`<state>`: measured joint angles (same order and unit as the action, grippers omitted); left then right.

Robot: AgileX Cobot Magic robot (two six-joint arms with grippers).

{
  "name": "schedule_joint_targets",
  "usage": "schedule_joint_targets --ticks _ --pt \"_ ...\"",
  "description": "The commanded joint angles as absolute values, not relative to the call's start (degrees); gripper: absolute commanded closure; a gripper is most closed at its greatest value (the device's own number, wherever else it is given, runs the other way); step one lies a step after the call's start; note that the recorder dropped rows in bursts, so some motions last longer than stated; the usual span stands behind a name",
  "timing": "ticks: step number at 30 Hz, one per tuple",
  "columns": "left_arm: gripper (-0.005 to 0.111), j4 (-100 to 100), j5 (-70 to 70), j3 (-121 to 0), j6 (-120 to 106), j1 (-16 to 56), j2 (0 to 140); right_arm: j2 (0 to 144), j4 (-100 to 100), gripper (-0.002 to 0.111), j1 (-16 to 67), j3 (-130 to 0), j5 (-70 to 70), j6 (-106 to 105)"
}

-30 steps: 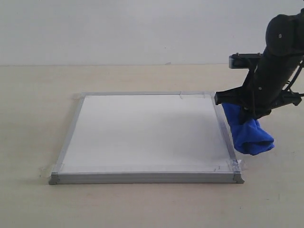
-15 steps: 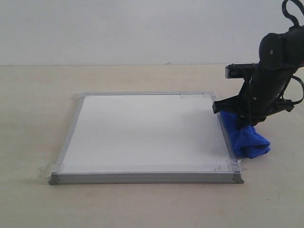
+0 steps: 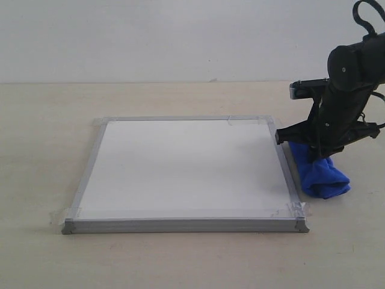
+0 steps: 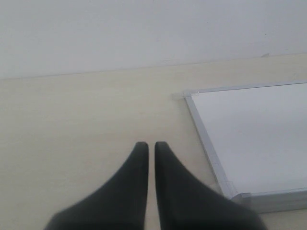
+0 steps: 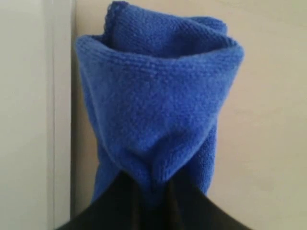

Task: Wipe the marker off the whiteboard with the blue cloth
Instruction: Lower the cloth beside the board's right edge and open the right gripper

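The whiteboard (image 3: pixel 183 165) lies flat on the table, its white face bare; no red marker line shows on it in any view. The blue cloth (image 3: pixel 322 176) hangs bunched from my right gripper (image 3: pixel 314 150), which is shut on it just off the board's right edge, the cloth's lower end resting on the table. In the right wrist view the blue cloth (image 5: pixel 156 105) fills the middle, pinched between my dark fingers, with the board's grey frame (image 5: pixel 60 115) beside it. My left gripper (image 4: pixel 151 146) is shut and empty over bare table, beside the whiteboard's corner (image 4: pixel 240 143).
A beige tabletop (image 3: pixel 48 150) surrounds the board, and a pale wall (image 3: pixel 150 36) stands behind it. Clear tape (image 3: pixel 295 211) holds the board's corners. The left arm does not show in the exterior view.
My right gripper with the blue cloth has come down and shifted slightly; the cloth's lower end now rests on the table beside the board's right edge.
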<state>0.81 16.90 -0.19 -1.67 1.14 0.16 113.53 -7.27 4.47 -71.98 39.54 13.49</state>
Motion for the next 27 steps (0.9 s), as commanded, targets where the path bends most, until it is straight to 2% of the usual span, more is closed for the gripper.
schedule_joint_targets --ticks 1,20,22,24,27 --pt "0.102 0.47 16.97 0.0 -1.79 1.38 0.0 113.24 -4.95 0.108 4.0 -71.99 40.61 10.17" --pt "0.102 0.47 16.97 0.0 -1.79 1.38 0.0 113.24 -1.41 0.106 4.0 -71.99 39.91 12.18" --pt "0.102 0.47 16.97 0.0 -1.79 1.38 0.0 113.24 -1.87 0.096 4.0 -71.99 39.32 12.18" --pt "0.102 0.47 16.97 0.0 -1.79 1.38 0.0 113.24 -2.44 0.078 4.0 -71.99 39.32 12.18" --pt "0.102 0.47 16.97 0.0 -1.79 1.38 0.0 113.24 -5.0 0.034 4.0 -71.99 39.68 12.55"
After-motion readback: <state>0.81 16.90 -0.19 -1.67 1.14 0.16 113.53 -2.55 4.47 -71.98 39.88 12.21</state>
